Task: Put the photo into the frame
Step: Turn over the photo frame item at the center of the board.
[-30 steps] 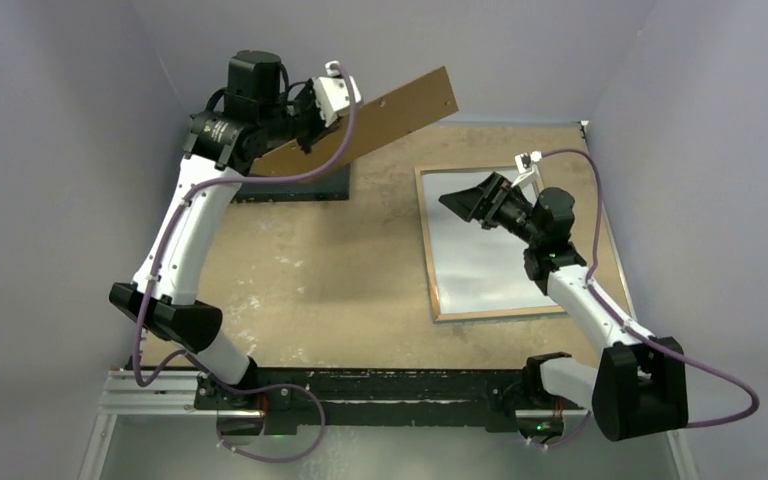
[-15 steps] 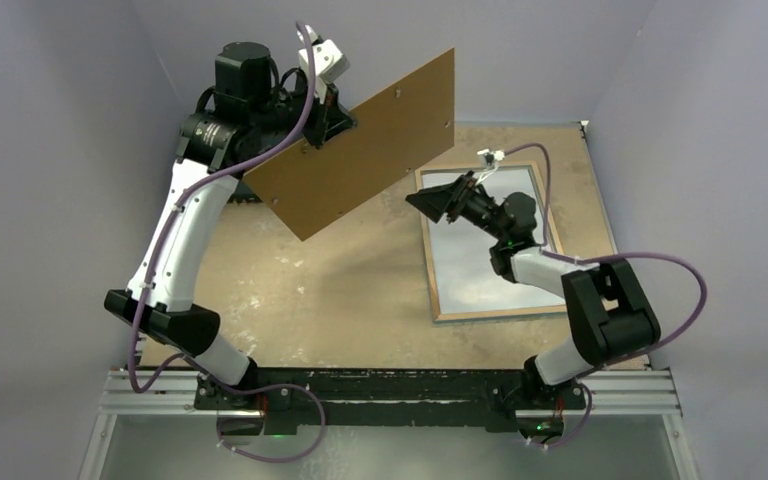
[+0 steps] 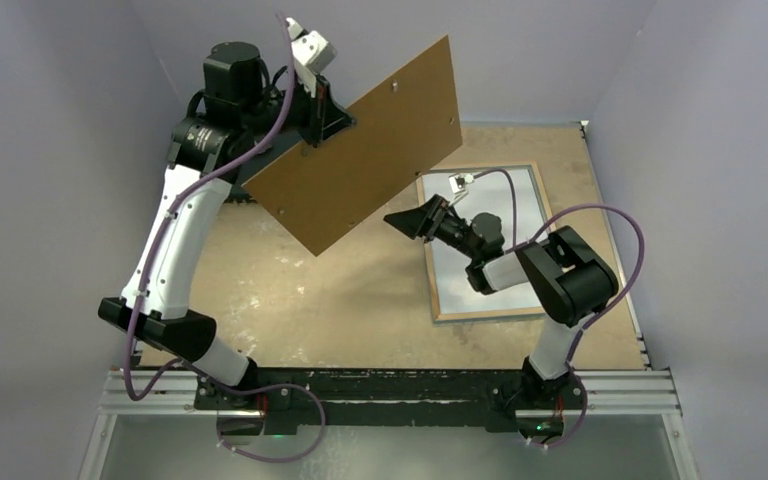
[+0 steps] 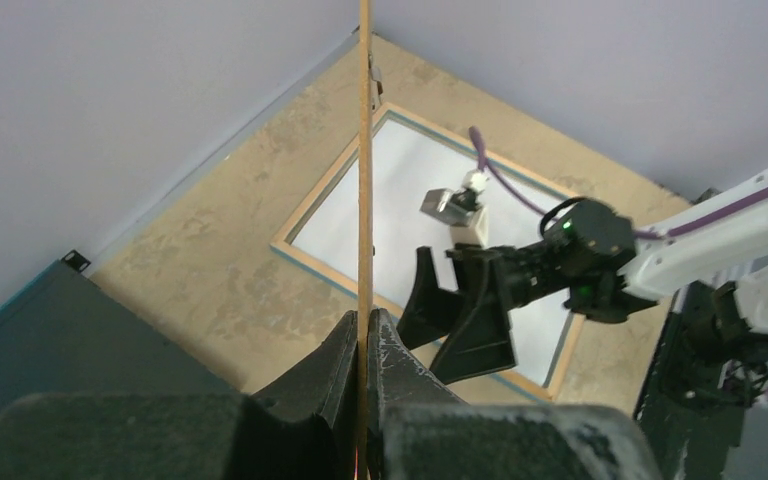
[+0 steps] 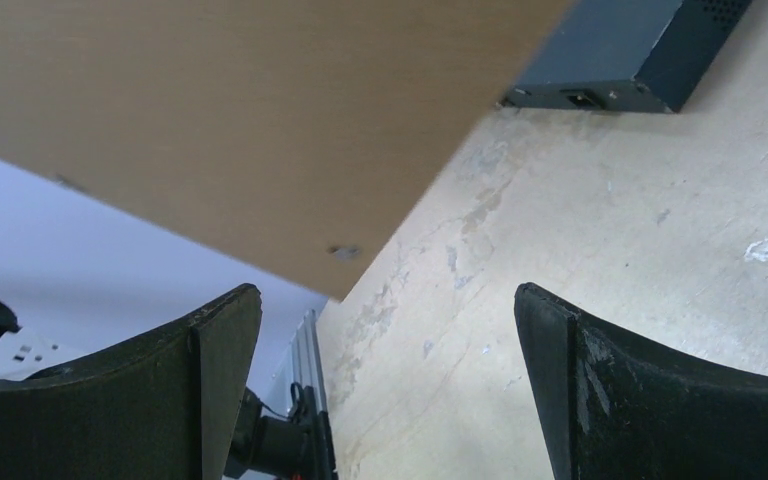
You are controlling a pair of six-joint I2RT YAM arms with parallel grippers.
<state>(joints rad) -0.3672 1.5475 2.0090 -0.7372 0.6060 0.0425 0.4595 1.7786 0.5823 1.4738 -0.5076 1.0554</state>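
Left gripper (image 4: 365, 345): pinching backing panel (image 3: 360, 160), held aloft.
Right gripper (image 3: 405, 218): spread, empty; frame (image 3: 490, 314) below, just behind its fingers.
Photo: possibly the pale sheet (image 3: 520, 195) inside frame; unclear.
Remaining: backing refit.

Top ext. cam: high, behind arm bases, looks down on whole table (image 3: 360, 290). L wrist cam: raised, edge-on to brown panel (image 4: 364, 150), faces down at frame (image 3: 480, 315) & R arm (image 4: 700, 250). R wrist cam: above tabletop, looks across and down at it, same panel at upper left, plus black box (image 5: 610, 60).
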